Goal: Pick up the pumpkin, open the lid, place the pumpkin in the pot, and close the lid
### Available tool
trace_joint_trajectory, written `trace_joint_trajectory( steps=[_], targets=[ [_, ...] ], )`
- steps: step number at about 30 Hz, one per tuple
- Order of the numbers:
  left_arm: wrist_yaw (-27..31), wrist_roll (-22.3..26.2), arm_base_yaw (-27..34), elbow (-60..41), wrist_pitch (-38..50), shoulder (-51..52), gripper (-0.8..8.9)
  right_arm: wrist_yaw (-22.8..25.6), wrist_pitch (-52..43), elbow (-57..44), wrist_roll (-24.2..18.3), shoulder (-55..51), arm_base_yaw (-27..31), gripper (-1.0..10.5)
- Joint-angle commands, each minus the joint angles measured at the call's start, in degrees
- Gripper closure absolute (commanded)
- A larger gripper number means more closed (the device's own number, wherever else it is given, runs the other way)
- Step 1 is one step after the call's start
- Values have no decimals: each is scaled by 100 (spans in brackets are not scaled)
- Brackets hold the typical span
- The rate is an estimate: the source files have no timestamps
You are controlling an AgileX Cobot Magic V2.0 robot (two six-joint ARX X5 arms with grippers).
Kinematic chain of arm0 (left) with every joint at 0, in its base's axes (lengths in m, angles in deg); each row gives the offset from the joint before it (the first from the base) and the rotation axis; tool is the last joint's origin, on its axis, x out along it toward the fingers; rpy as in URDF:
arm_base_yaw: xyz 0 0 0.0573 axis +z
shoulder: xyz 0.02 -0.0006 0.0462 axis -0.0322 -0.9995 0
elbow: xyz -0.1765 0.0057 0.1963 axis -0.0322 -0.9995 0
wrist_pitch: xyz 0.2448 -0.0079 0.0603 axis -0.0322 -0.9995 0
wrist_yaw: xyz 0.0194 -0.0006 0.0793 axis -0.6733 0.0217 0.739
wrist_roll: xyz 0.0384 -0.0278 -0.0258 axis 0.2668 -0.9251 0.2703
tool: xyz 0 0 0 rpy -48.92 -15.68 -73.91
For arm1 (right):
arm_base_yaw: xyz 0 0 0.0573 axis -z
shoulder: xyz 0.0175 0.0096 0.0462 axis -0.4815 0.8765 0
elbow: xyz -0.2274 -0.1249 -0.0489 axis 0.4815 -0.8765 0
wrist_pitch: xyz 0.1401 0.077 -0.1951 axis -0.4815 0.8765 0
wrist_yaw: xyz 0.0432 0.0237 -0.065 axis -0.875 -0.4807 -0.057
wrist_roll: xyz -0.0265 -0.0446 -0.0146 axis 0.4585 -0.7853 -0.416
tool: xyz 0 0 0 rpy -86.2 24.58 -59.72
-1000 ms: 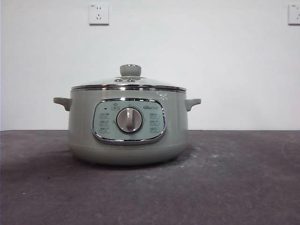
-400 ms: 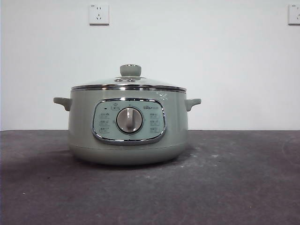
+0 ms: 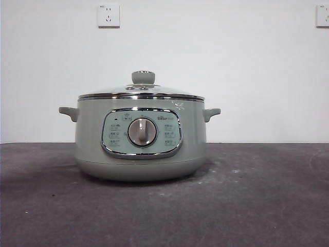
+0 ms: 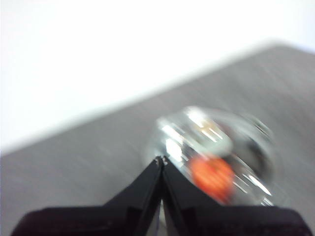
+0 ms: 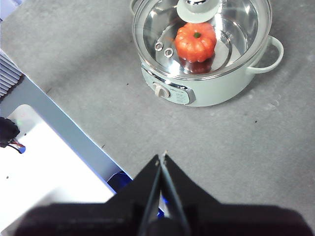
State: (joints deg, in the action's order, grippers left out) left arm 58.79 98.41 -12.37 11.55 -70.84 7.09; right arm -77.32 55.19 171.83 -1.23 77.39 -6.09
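Front view: a wall socket (image 3: 108,15) is seen high on the white wall at left, the pot (image 3: 140,136) stands mid-worktop (image 3: 257,206) with its dial panel facing the camera, and a second socket (image 3: 323,15) is cut off at the top right corner. The lid (image 3: 141,92) is seated on the pot's rim, knob up. No arm is seen in this view.

Left wrist view, blurred: the left gripper (image 4: 162,160) is held clear of the pot, jaws pressed together, nothing between them. The pumpkin (image 4: 212,176) is seen as an orange blob through the glass lid.

Right wrist view: a white and blue fixture (image 5: 49,162) is seen off the worktop's edge. The right gripper (image 5: 161,156) is held high, well apart from the pot, jaws closed and empty. The pumpkin is seen inside the pot, under the lid.
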Motion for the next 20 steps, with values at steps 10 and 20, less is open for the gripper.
trace_joint_trajectory(
  steps=[10, 20],
  targets=[
    [-136, 87, 1423, -3751, 3042, 2179, 816, 7, 61, -17, 50, -39, -7, 946],
    [127, -70, 1733, -5392, 3014, 3379, 816, 7, 61, -17, 50, -42, -7, 946]
  ],
)
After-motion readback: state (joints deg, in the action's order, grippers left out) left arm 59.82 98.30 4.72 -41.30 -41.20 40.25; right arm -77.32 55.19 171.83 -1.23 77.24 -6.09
